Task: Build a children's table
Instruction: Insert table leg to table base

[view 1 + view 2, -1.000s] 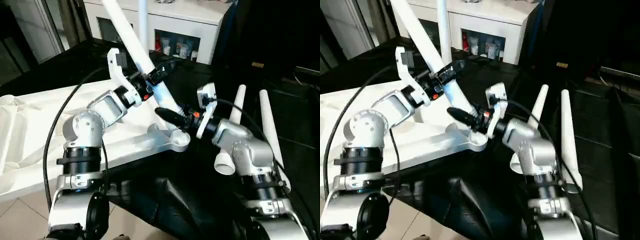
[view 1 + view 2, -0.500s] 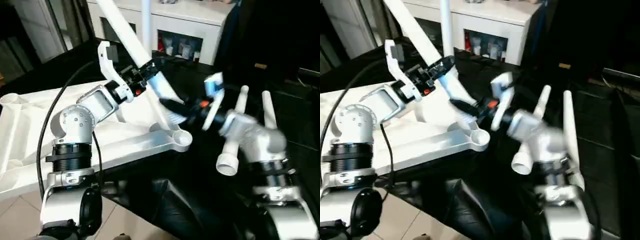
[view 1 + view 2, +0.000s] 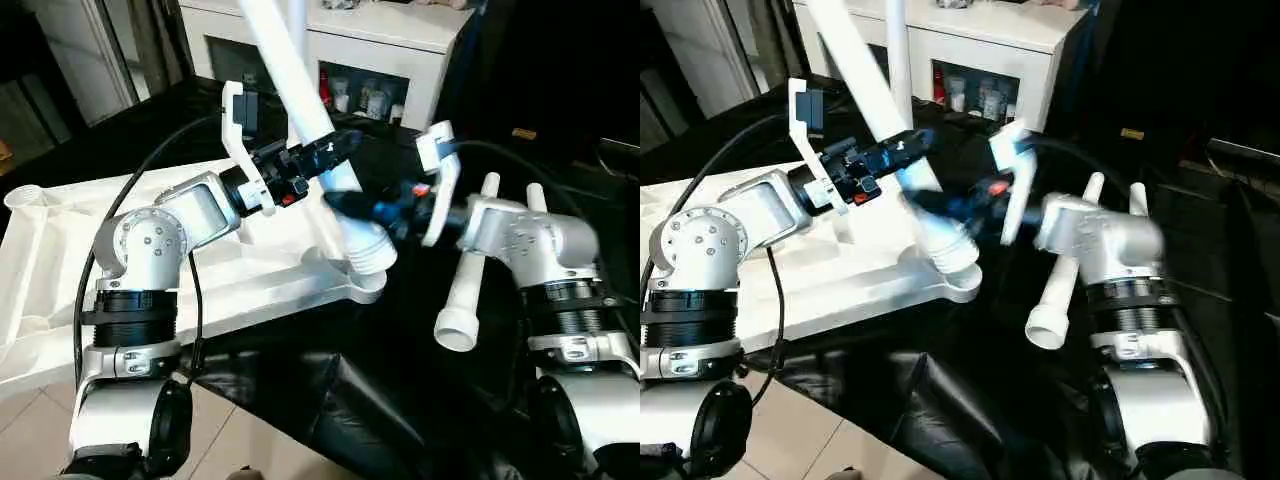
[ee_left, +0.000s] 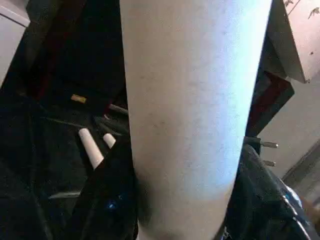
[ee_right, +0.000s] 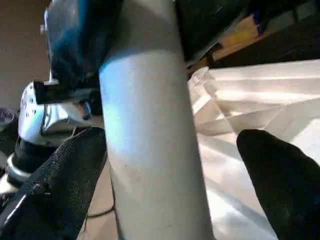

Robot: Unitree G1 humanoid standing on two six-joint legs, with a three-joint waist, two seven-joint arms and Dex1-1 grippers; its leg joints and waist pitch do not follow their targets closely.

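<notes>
Black cloth covered your bench, with the tabletop [image 3: 60, 270] lying ribbed side up. Your left gripper [image 3: 335, 150] was clamped on a tilted leg [image 3: 300, 90] whose threaded end sat just above the corner socket [image 3: 365, 290]. Your right gripper [image 3: 355, 210] stood wide apart around that leg's lower part, fingers [image 5: 60, 185] clear of it.

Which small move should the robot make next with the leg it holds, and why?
Probably lower the leg into the corner socket. The left gripper clamps it, its threaded end sits just above the socket, and the right gripper stands open around it.
</notes>
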